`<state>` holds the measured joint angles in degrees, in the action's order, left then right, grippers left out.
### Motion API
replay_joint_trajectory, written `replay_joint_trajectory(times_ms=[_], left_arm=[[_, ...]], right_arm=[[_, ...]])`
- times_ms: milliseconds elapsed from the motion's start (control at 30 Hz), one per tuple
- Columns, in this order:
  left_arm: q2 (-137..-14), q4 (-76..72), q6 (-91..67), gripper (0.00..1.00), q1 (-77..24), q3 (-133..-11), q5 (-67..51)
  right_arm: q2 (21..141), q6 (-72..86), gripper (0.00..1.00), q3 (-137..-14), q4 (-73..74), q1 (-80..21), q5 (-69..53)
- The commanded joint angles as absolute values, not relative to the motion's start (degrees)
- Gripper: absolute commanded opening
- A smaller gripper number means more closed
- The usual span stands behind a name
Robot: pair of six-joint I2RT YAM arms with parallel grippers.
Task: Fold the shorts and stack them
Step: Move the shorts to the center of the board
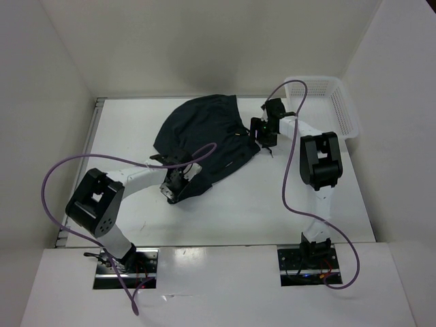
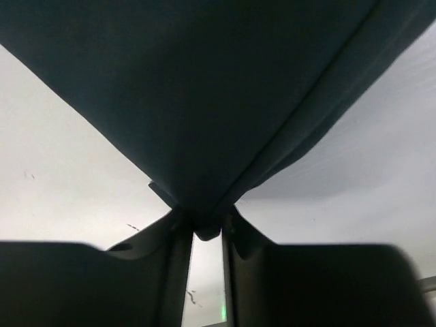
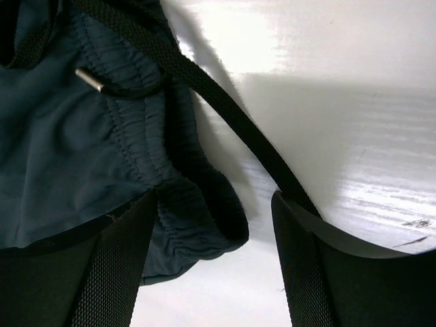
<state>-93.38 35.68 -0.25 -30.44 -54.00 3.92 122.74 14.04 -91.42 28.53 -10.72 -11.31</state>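
While the shorts [image 1: 204, 133] lie spread but rumpled in the upper middle of the worktop [image 1: 286, 204], both hands sit at their edges. The step in hand looks like taking hold for the first fold. Nothing is folded yet.

At the lower left edge of the cloth, the left hand [image 2: 204, 231] is narrow and pinches a corner of the shorts. In its wrist view the dark fabric draws down to a point between the fingers and fans out above like a tent. Bare worktop shows on either side, so that corner is probably raised a little.

At the right edge of the shorts, near the basket [image 1: 334, 102] but apart from it, the right hand [image 3: 212, 204] stands wide and holds nothing. The gathered waistband [image 3: 197, 231] lies between its fingers, unclamped. A flat black band [image 3: 225, 116] runs diagonally down to the finger on the right of that frame. Whether it is caught there or only passes by, I cannot tell. A thin cord [image 3: 88, 80] with a metal tip lies at the upper left.

The next move calls for the right hand to close on the waistband itself, not the loose band alone. Both hands should then lift together and carry one edge over the other, keeping the cloth taut. The left pinch is small and could slip.
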Motion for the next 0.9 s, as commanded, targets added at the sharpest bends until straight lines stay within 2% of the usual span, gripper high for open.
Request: replay_joint_trajectory(times_ms=[0,67,167,267,300,367,400,467,500,567,700,733,867], left_arm=[[-93.87,34.2,0.0,0.24,-29.88,-53.18,4.48],[-93.87,33.58,0.0,0.17,-29.88,-53.17,4.48],[-93.87,31.91,0.0,0.01,-29.88,-52.56,4.48],[-93.87,31.38,0.0,0.0,-29.88,-52.03,5.18],[-93.87,31.38,0.0,0.0,-29.88,-52.03,5.79],[-93.25,30.15,0.0,0.0,-29.36,-52.03,7.81],[-93.25,29.62,0.0,0.0,-28.83,-52.03,8.95],[-93.25,26.22,0.0,0.0,-27.78,-53.34,15.79],[-93.25,24.28,0.0,0.0,-26.73,-54.22,18.87],[-94.12,17.71,0.0,0.0,-20.5,-57.81,26.67],[-99.39,11.51,0.0,0.0,-8.55,-79.05,30.23],[-100.27,12.21,0.0,0.0,-5.83,-89.37,30.23],[-100.73,12.83,0.0,0.0,-5.1,-104.72,29.1]], right_arm=[[119.01,15.38,0.74,-88.69,29.79,-10.99,-13.0],[116.73,16.52,0.74,-85.0,29.79,-10.99,-13.62],[117.33,18.1,0.74,-82.19,27.25,-10.99,-15.02],[119.52,18.11,0.63,-84.54,26.63,-10.99,-18.71],[120.84,18.11,0.5,-85.59,26.11,-10.99,-18.72],[121.99,18.71,0.35,-88.67,25.49,-11.51,-19.25],[122.78,18.72,0.18,-91.29,25.49,-11.51,-19.25],[122.78,18.72,0.04,-95.6,24.96,-12.21,-18.02],[123.31,17.76,0.0,-101.45,24.96,-12.74,-18.02],[123.31,17.05,0.0,-108.51,24.96,-12.74,-18.02],[123.31,12.85,0.0,-130.45,26.19,-12.74,-13.81],[123.31,11.96,0.0,-133.39,26.19,-12.74,-11.62],[120.25,7.92,0.0,-142.2,27.33,-12.74,-10.55]])
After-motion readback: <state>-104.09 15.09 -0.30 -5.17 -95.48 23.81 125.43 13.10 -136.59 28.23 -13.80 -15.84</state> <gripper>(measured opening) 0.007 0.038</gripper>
